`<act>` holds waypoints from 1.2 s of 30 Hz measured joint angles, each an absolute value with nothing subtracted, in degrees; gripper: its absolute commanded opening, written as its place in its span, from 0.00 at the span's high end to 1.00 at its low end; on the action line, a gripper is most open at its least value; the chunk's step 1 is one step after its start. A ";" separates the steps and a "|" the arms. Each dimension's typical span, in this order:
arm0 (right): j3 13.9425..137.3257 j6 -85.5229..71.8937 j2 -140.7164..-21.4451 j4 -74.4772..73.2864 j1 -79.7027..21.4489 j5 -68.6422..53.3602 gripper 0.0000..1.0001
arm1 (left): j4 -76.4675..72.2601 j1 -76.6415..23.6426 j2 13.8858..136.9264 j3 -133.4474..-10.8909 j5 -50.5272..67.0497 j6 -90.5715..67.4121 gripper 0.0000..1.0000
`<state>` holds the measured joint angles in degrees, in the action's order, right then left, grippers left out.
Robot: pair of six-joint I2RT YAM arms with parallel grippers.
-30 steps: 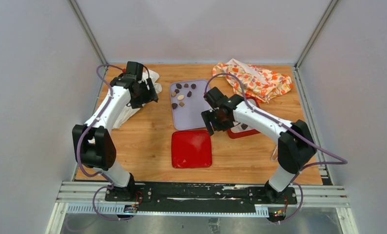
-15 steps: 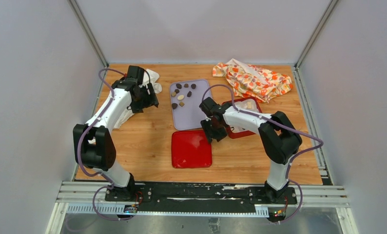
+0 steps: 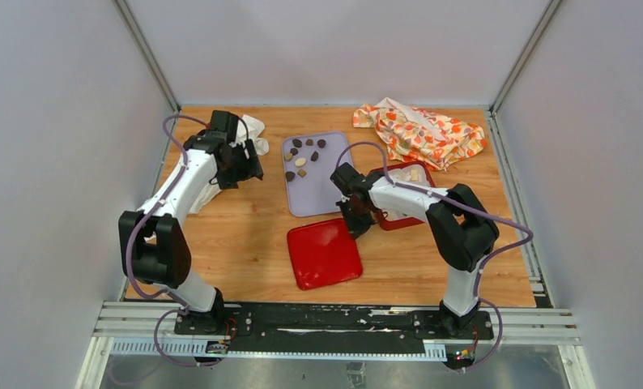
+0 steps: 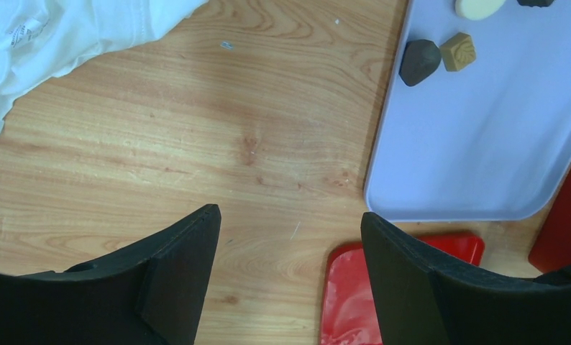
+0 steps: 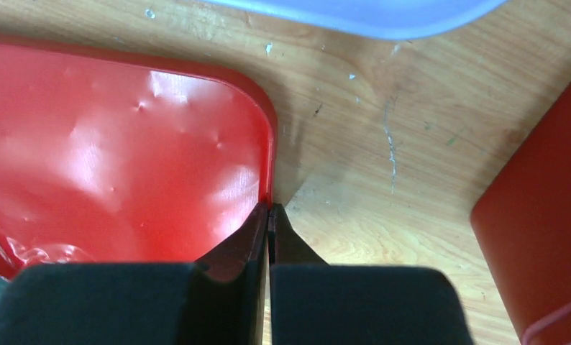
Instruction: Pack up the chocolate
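Right gripper (image 5: 268,215) is pinching the red lid (image 5: 110,158) by its rim near a corner. Left gripper (image 4: 290,237) is hovering with fingers spread over the wood table (image 4: 196,144), beside the lavender tray (image 4: 484,158) holding chocolate (image 4: 419,61).

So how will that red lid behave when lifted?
Probably light and thin: the red lid shows small dents and gloss, so it may flex or slip. The right gripper pinches only one edge, so it will likely droop.

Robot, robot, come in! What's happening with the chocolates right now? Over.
Left gripper jaws open over table. Right gripper jaws shut on red lid edge. Chocolates loose on purple tray. Nothing in the way.
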<state>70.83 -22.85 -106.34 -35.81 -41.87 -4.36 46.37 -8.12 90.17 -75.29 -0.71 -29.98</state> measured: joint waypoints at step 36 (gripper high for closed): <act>74.94 -22.11 -83.42 -40.69 -22.83 -23.09 1.00 | 36.71 -25.91 80.82 -66.81 41.95 -24.29 0.22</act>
<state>74.94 -22.11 -83.42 -40.69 -22.83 -23.09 36.71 -25.91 80.82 -66.81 41.95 -24.29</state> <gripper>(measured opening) 0.017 0.804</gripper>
